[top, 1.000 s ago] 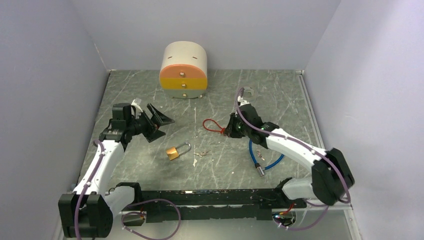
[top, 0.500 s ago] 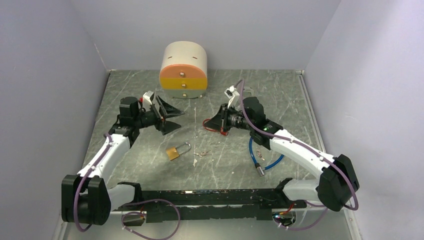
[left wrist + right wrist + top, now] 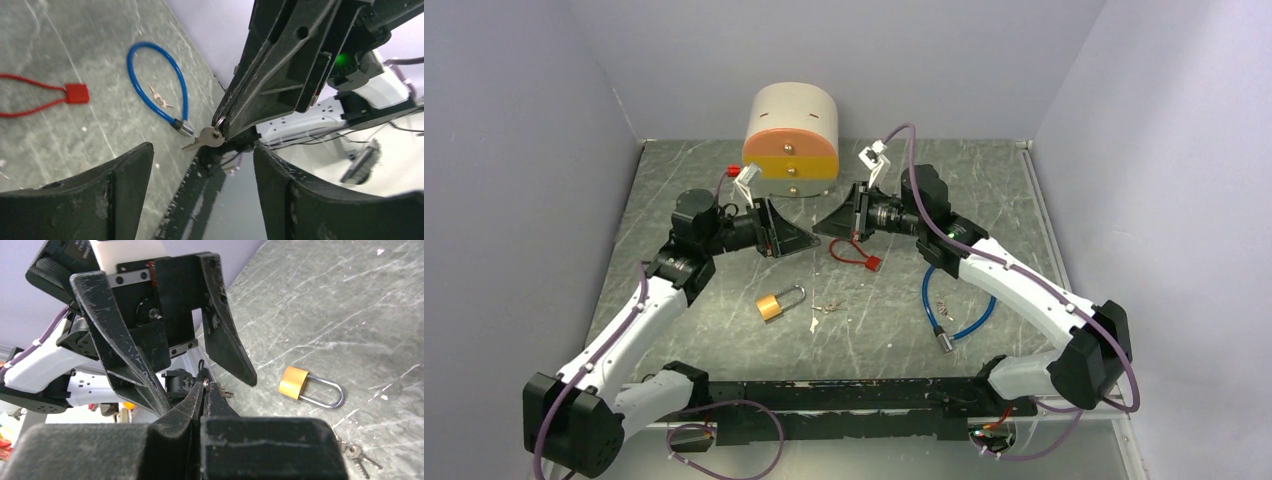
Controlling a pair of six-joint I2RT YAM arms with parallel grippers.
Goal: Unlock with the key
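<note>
A small silver key (image 3: 210, 137) hangs on its ring from the tips of my right gripper (image 3: 205, 385), which is shut on it. My left gripper (image 3: 202, 150) is open and faces the right one tip to tip, with the key just beyond its fingers. In the top view both the left gripper (image 3: 796, 238) and the right gripper (image 3: 824, 226) meet above the table's middle. The brass padlock (image 3: 770, 306) lies flat on the table below them with its shackle closed, and the padlock (image 3: 294, 381) also shows in the right wrist view.
A red cable lock (image 3: 854, 252) lies under the right gripper. A blue cable lock (image 3: 959, 315) with small keys (image 3: 944, 308) sits to the right. More loose keys (image 3: 824, 308) lie beside the padlock. An orange-fronted drawer box (image 3: 791, 140) stands at the back wall.
Both arms have swung inward and upward toward each other. The right gripper has left the table by the red lock, and the left gripper has turned to face it.
</note>
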